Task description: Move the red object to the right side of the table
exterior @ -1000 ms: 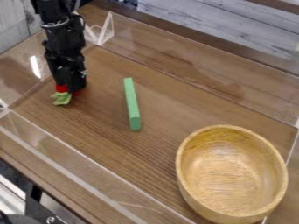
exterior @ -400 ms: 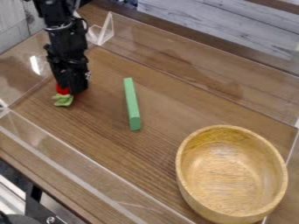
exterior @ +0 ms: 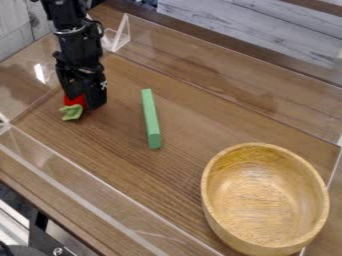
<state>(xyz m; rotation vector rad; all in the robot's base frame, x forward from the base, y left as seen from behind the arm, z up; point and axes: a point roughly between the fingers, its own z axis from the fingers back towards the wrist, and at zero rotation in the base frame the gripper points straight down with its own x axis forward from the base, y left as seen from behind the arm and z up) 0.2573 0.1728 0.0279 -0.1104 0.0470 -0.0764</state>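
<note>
The red object (exterior: 74, 105), a small toy strawberry with a light-green leafy cap, lies on the table (exterior: 221, 105) near its far left end. My black gripper (exterior: 82, 99) points straight down right over it. Its fingers stand apart on either side of the red body, low at the tabletop, so the gripper is open. The fingers hide most of the strawberry, leaving the green cap and a little red showing at their base. I cannot tell whether the fingers touch it.
A long green stick (exterior: 152, 118) lies on the wood just right of the gripper. A round light wooden bowl (exterior: 265, 196) fills the near right corner. Clear acrylic walls (exterior: 123, 36) edge the tabletop.
The hand has stayed over the strawberry. Its jaws look slightly wider now than half a second ago. The strawberry, the stick and the bowl have not moved.
</note>
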